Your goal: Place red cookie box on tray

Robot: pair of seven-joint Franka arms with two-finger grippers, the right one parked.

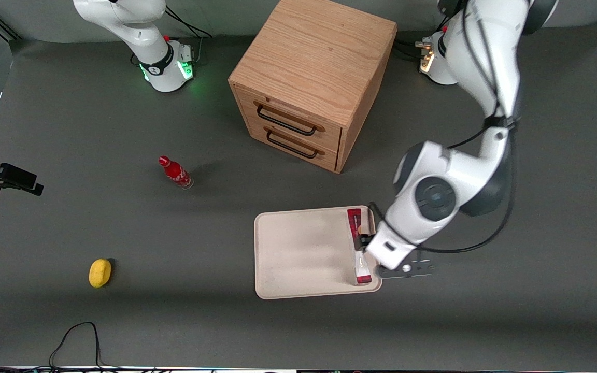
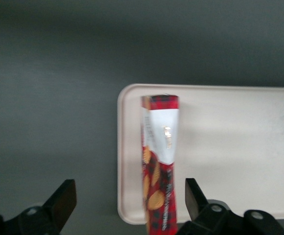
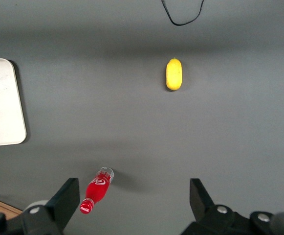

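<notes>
One long red-white cookie carton (image 2: 160,161) lies on flat beige tray (image 2: 229,147), along its edge. Left arm's tool (image 2: 130,204) hovers above it, fingers (image 2: 63,200) wide apart, gripping nothing.

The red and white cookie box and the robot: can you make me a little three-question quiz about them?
1. True or false: the long red and white cookie box lies on the flat beige tray.
2. Are the left arm's gripper fingers open or shut above the box?
3. Which stands nearest the wooden drawer cabinet: A) small red bottle, B) yellow lemon-shaped thing?

Key: 1 true; 2 open, not touching the box; 3 A.
</notes>
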